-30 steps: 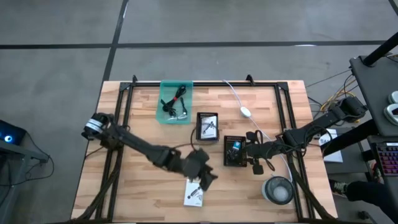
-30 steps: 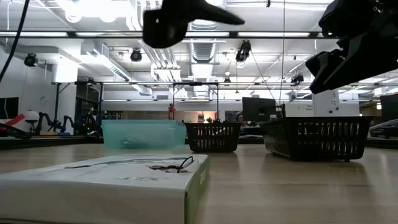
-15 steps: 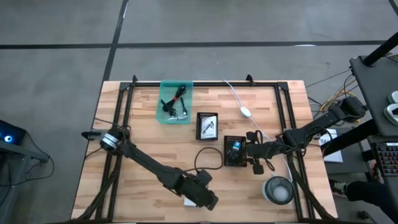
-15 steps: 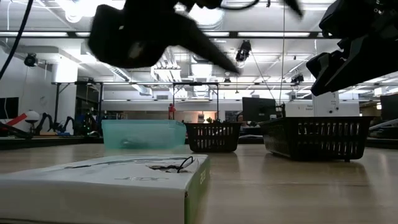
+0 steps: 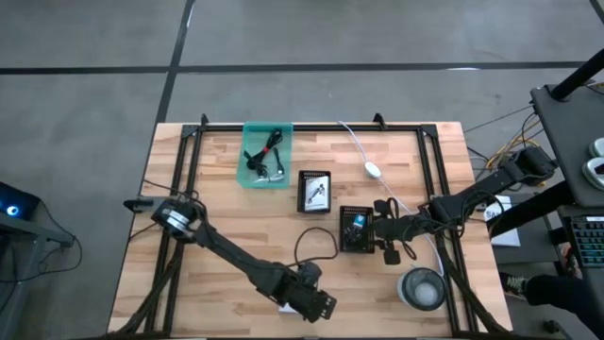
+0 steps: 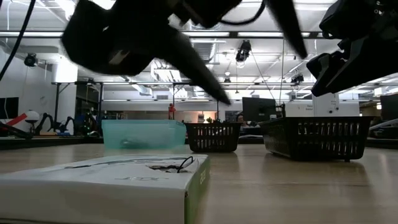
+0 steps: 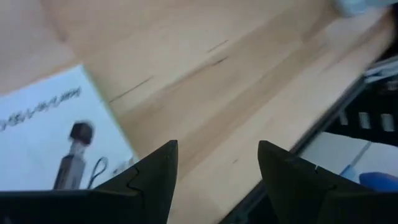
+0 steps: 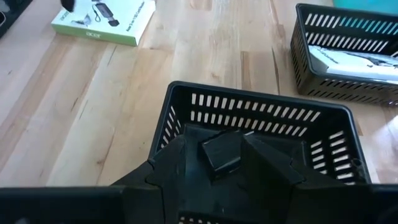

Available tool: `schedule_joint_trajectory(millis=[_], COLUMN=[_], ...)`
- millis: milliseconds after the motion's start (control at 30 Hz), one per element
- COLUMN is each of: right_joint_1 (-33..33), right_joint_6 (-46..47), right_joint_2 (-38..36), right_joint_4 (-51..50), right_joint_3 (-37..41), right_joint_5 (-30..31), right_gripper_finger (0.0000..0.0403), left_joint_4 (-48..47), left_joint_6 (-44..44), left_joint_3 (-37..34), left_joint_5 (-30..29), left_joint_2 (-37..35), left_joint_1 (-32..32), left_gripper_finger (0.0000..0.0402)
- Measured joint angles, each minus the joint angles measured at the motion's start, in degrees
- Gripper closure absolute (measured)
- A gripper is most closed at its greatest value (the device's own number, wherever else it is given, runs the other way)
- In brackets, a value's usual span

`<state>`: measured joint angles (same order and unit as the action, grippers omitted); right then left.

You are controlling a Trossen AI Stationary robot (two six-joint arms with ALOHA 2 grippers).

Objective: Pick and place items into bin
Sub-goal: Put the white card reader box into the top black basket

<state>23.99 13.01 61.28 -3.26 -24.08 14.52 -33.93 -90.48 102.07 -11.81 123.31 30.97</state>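
High view, left gripper (image 5: 316, 305) half open over flat white printed box (image 5: 289, 304) at wooden plank table (image 5: 217, 203) front edge, right gripper (image 8: 225, 155) above small black block inside slotted black basket (image 5: 356, 229).

Two dark jointed arms (a looping black cable on the left arm (image 5: 236, 260)), blunt black jaws.

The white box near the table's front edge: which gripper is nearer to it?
Left. The left gripper hovers right over the white box, fingers open. The right gripper is farther back, empty, over a black basket.
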Motion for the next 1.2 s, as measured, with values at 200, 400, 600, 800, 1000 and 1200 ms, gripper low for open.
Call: schedule_joint_trajectory(millis=[200,400,600,800,1000,1200], right_joint_1=[0.0,0.0,0.0,0.0,0.0,0.0], right_joint_6=[-0.1,-0.1,-0.1,-0.1,-1.1,-1.4], right_joint_2=[0.0,0.0,0.0,0.0,0.0,0.0], right_joint_4=[0.1,0.1,0.1,0.1,0.1,0.2], right_joint_3=[0.0,0.0,0.1,0.1,0.1,0.1], right_joint_5=[0.0,0.0,0.0,0.0,0.0,0.0], right_gripper_finger=[0.0264,0.0264,0.0264,0.0264,0.0264,0.0264], left_joint_4=[-0.7,-3.6,-2.1,-1.4,-0.1,-6.6], left_joint_6=[-4.3,-8.2,-8.2,-8.3,-8.6,-8.6], left_joint_3=[-1.2,-1.5,-1.7,-1.9,-1.9,-1.9], left_joint_5=[1.1,1.1,1.1,2.0,3.8,4.4], left_joint_2=[0.1,0.2,0.8,2.5,4.1,4.2], left_joint_1=[1.2,1.9,1.9,2.0,2.0,2.0], left_gripper_finger=[0.0197,0.0197,0.0197,0.0197,0.0197,0.0197])
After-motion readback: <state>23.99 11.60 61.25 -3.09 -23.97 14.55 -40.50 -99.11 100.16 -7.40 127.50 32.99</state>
